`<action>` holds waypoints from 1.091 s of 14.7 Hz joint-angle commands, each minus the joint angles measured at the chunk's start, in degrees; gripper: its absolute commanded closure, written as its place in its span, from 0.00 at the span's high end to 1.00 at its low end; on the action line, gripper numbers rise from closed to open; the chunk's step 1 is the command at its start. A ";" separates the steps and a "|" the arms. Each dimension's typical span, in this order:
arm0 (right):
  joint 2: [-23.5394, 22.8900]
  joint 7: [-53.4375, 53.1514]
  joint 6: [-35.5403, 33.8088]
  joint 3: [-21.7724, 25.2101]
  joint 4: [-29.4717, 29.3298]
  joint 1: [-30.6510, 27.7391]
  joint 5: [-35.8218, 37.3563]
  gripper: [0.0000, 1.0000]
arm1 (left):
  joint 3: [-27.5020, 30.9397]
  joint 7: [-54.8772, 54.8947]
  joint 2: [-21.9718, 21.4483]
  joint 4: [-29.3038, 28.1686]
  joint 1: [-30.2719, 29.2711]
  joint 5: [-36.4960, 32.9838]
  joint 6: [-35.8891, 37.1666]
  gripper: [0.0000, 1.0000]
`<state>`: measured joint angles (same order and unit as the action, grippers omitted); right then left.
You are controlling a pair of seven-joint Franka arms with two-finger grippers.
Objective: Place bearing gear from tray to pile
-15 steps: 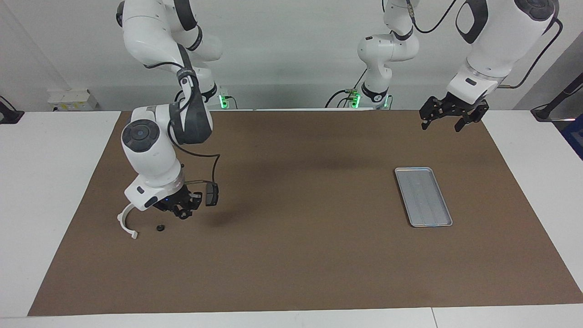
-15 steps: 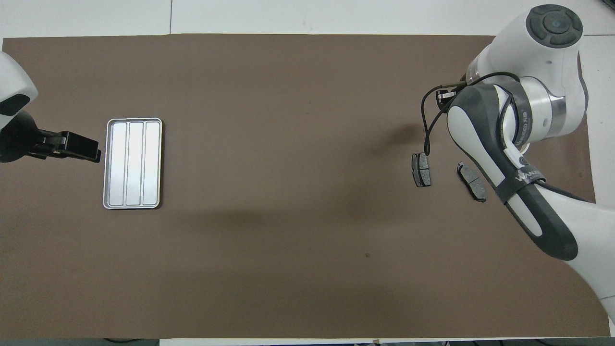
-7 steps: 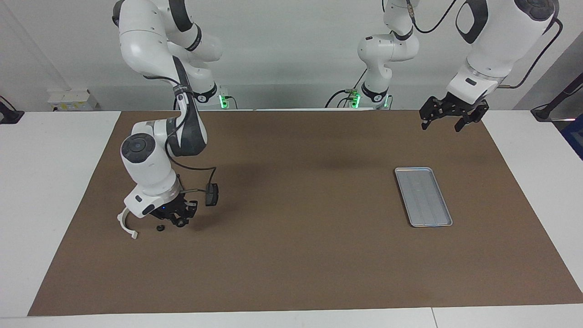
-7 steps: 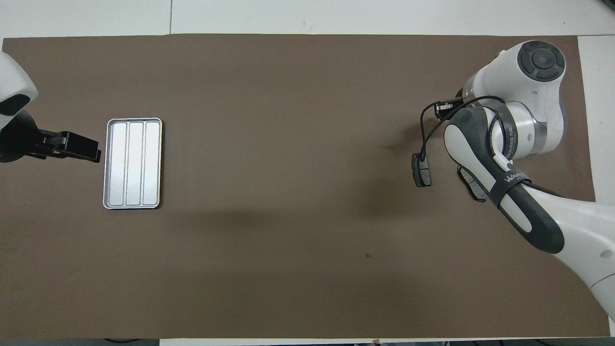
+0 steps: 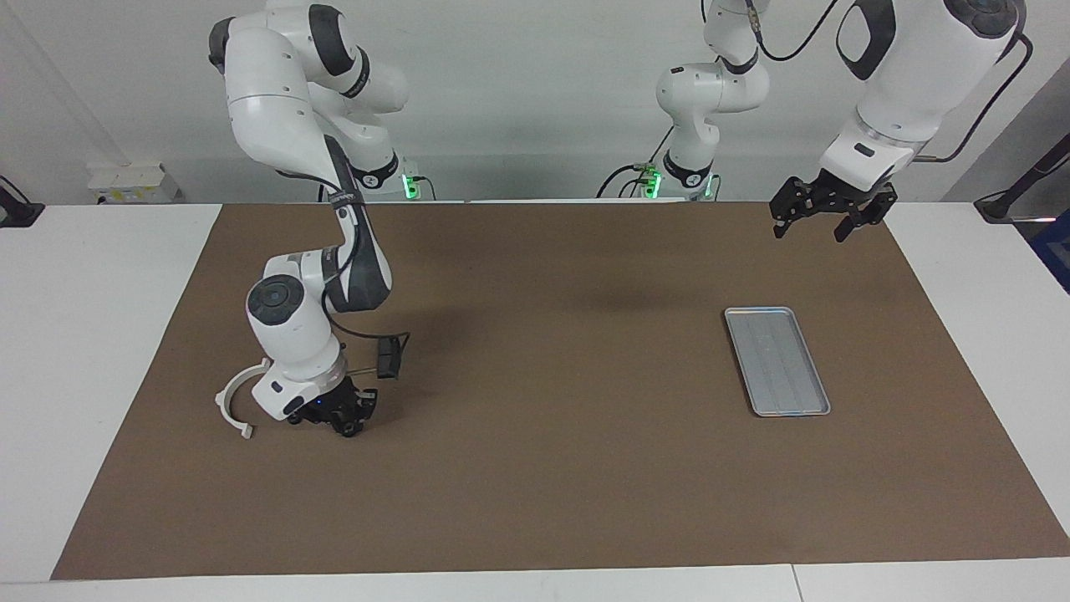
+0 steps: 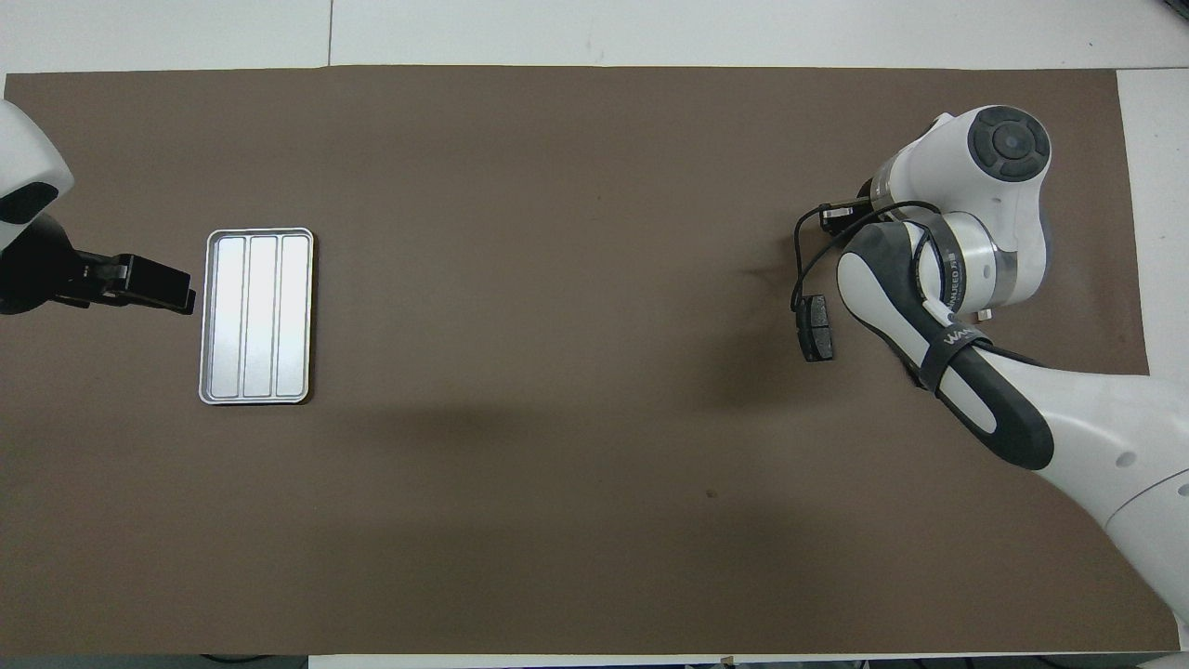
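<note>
The right gripper (image 5: 344, 420) is down low, just off the brown mat (image 5: 543, 493) at the right arm's end of the table, tucked close beside the white plastic arc (image 5: 227, 403). I cannot tell whether it is wide or narrow, nor whether it has anything in it. The bearing gear itself cannot be made out. The tray (image 5: 777, 361) shows only its bare ridges, so the gear is most likely at or under that gripper, where the arm covers the spot from above. Being set so low next to the arc suggests it is putting the part down among the pile rather than carrying it.

One dark brake pad (image 6: 817, 327) lies near the gripper, toward the middle of the table; the arm covers whatever else is around it.

The left gripper (image 5: 809, 231) waits in the air with its jaws wide and empty, at the left arm's end, well apart from the tray.

The mat covers most of a white table (image 5: 84, 351) — flat, with a plain pale wall at the robots' end.
</note>
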<state>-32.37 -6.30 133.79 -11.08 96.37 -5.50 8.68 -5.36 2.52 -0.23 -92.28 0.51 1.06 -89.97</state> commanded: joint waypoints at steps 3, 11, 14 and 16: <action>0.38 -0.02 1.03 -0.61 1.36 -0.21 -1.12 0.00 | -0.18 0.20 -1.53 -1.59 -0.24 -0.54 -0.82 1.00; 2.83 -0.82 -1.69 -0.53 1.45 -0.12 -0.68 1.00 | -0.18 0.20 -1.53 -1.59 -0.24 -0.54 -0.82 1.00; 6.17 -0.21 -6.16 -0.61 1.45 -0.82 -0.68 1.00 | -0.18 0.20 -1.53 -1.59 -0.24 -0.54 -0.82 1.00; 8.37 0.06 -8.63 -0.61 1.27 -1.00 -0.68 1.00 | -0.18 0.20 -1.53 -1.59 -0.24 -0.54 -0.82 1.00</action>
<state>-27.27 -6.62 127.45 -11.25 96.43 -5.68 8.56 -5.36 2.52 -0.23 -92.28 0.51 1.06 -89.97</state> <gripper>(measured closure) 0.000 0.000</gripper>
